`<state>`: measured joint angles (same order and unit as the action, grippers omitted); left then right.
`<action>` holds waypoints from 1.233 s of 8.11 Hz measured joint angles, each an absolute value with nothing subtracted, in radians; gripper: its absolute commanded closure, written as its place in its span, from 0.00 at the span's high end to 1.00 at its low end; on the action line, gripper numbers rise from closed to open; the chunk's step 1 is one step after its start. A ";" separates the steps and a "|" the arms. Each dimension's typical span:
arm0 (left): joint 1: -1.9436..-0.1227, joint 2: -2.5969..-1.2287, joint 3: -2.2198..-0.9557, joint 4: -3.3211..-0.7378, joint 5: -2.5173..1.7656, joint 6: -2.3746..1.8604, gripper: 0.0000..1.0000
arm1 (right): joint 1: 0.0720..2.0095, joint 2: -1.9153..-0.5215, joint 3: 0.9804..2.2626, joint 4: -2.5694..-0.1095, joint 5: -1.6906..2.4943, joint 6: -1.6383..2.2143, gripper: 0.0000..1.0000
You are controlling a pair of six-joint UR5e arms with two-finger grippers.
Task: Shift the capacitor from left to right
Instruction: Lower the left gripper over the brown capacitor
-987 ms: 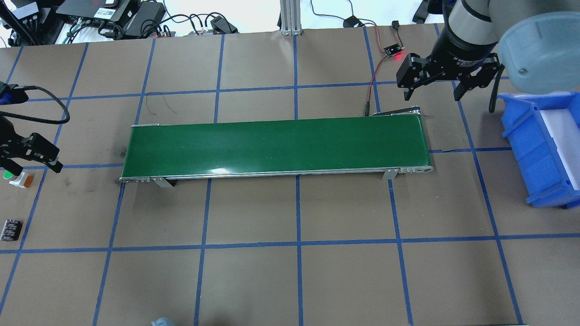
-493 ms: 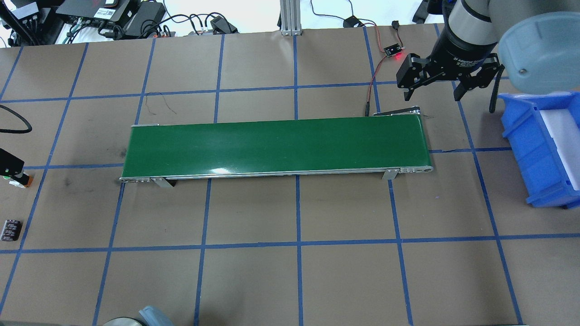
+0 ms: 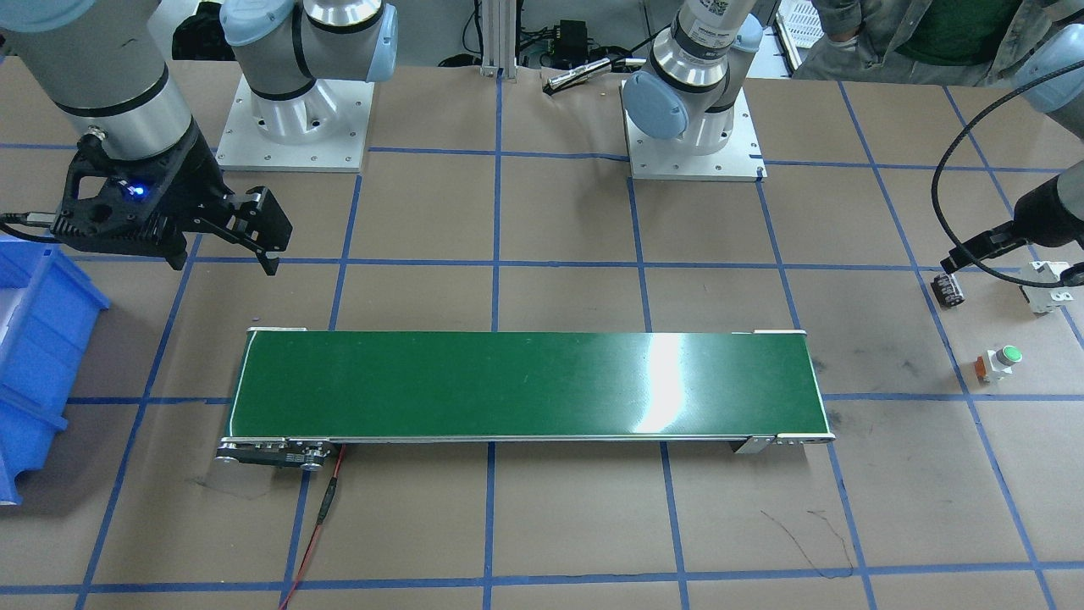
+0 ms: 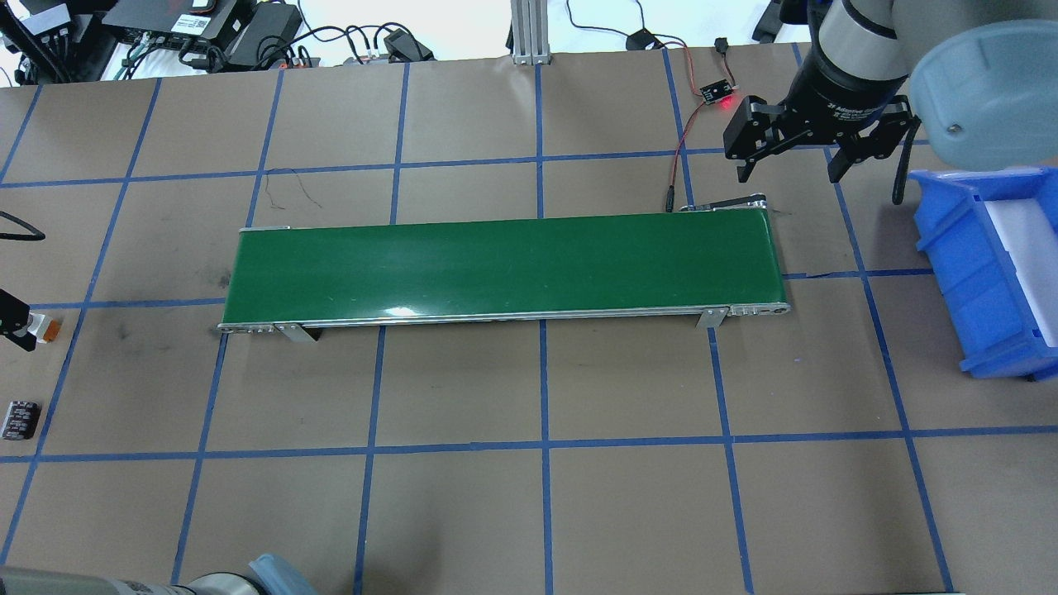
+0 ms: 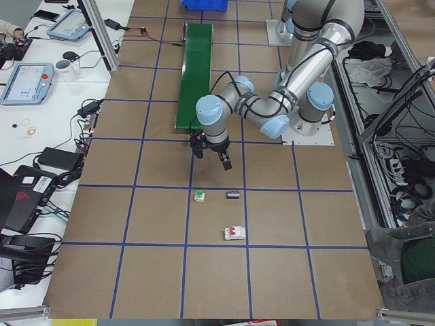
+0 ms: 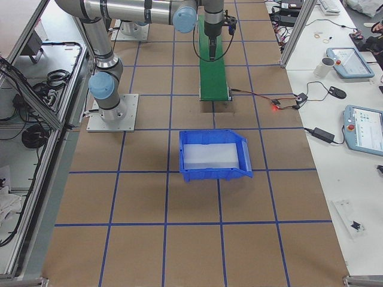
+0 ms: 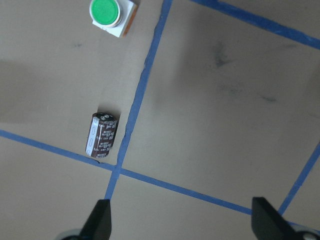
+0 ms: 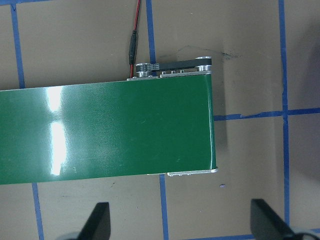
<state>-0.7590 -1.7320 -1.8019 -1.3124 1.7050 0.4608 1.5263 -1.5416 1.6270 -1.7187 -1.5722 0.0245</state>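
Note:
The capacitor (image 7: 101, 135), a stubby black cylinder with pale printed markings, lies on its side on the brown table next to a blue tape line, at the far left in the overhead view (image 4: 20, 419). My left gripper (image 7: 182, 226) is open and empty, hovering above the table, with the capacitor ahead of its left fingertip. It also shows in the exterior left view (image 5: 212, 157). My right gripper (image 4: 789, 165) is open and empty, hovering behind the right end of the green conveyor belt (image 4: 504, 264).
A white push button with a green cap (image 7: 107, 12) stands beyond the capacitor. A white circuit breaker (image 3: 1046, 284) lies nearby. A blue bin (image 4: 992, 273) stands at the table's right end. A red-lit sensor board (image 4: 717, 92) with wires sits behind the belt.
My left gripper has moved left and toward the robot, almost out of the overhead view. The right arm and the capacitor have not moved.

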 measured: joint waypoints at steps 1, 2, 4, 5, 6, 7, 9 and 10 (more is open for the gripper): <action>-0.755 -1.734 -1.803 -1.329 1.714 0.433 1.00 | 1.526 -1.542 1.627 -1.719 -1.572 0.026 1.00; -0.743 -1.738 -1.801 -1.336 1.716 0.421 1.00 | 1.526 -1.541 1.627 -1.719 -1.571 0.027 1.00; -0.696 -1.782 -1.801 -1.295 1.714 0.409 1.00 | 1.526 -1.539 1.628 -1.720 -1.570 0.027 1.00; -0.674 -1.809 -1.802 -1.258 1.704 0.409 1.00 | 1.526 -1.537 1.628 -1.720 -1.569 0.027 1.00; -0.662 -1.827 -1.801 -1.233 1.688 0.415 1.00 | 1.526 -1.534 1.627 -1.721 -1.568 0.028 1.00; -0.653 -1.839 -1.802 -1.209 1.678 0.464 1.00 | 1.526 -1.529 1.627 -1.727 -1.568 0.028 1.00; -0.632 -1.850 -1.805 -1.187 1.671 0.641 1.00 | 1.526 -1.517 1.627 -1.756 -1.567 0.029 1.00; -0.627 -1.851 -1.805 -1.185 1.670 0.729 1.00 | 1.525 -1.514 1.626 -1.762 -1.569 0.028 1.00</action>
<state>-0.6266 -1.8510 -1.8055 -1.1853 1.6696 0.7286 1.5253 -1.5140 1.6264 -1.7616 -1.5687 0.0285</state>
